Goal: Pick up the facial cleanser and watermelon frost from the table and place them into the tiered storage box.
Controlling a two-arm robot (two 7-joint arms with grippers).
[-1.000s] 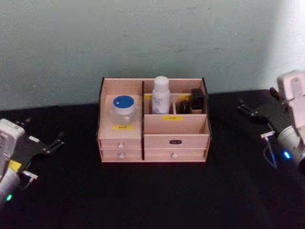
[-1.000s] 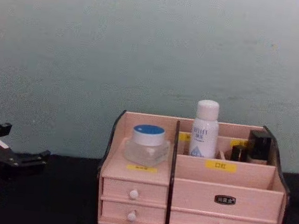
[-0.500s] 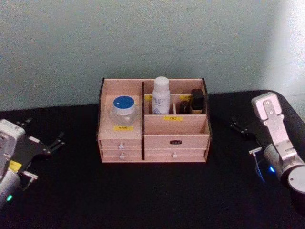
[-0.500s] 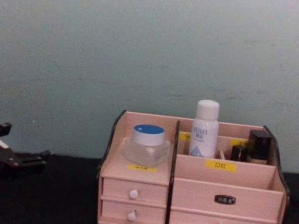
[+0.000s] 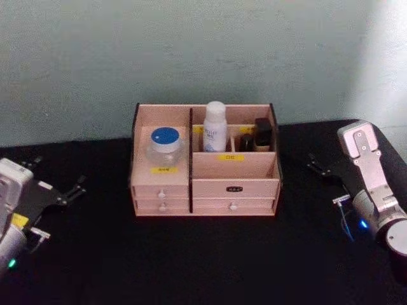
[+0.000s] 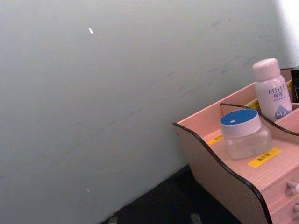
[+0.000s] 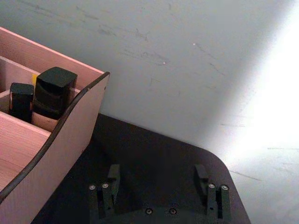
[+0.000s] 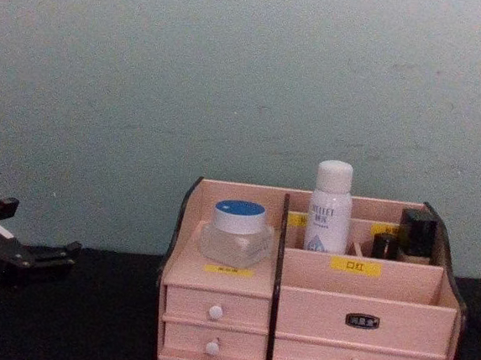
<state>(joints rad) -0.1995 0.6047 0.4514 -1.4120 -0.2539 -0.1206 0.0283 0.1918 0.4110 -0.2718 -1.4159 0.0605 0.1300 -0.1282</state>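
Already the facial cleanser [image 8: 331, 206] stands upright in the tiered storage box [image 8: 313, 317], behind the divider; the watermelon frost [image 8: 237, 232], smooth breakable glass, is best gripped across its body. Both end effectors, left [image 5: 68, 192] and right [image 7: 159, 183], are spread and empty above the worktop [image 5: 210, 260].

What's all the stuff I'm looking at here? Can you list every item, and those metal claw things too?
tiered storage box: one, pale pink with dark edges, middle of the table.
watermelon frost: one, clear jar with blue lid, on the box's left shelf.
facial cleanser: one, white bottle, upright in a rear compartment.
small dark bottles: two, black, rear right compartment.
table: one, black.
wall: pale green, behind.
left pincer: black, open, low at the table's left.
right pincer: black, open, at the table's right.
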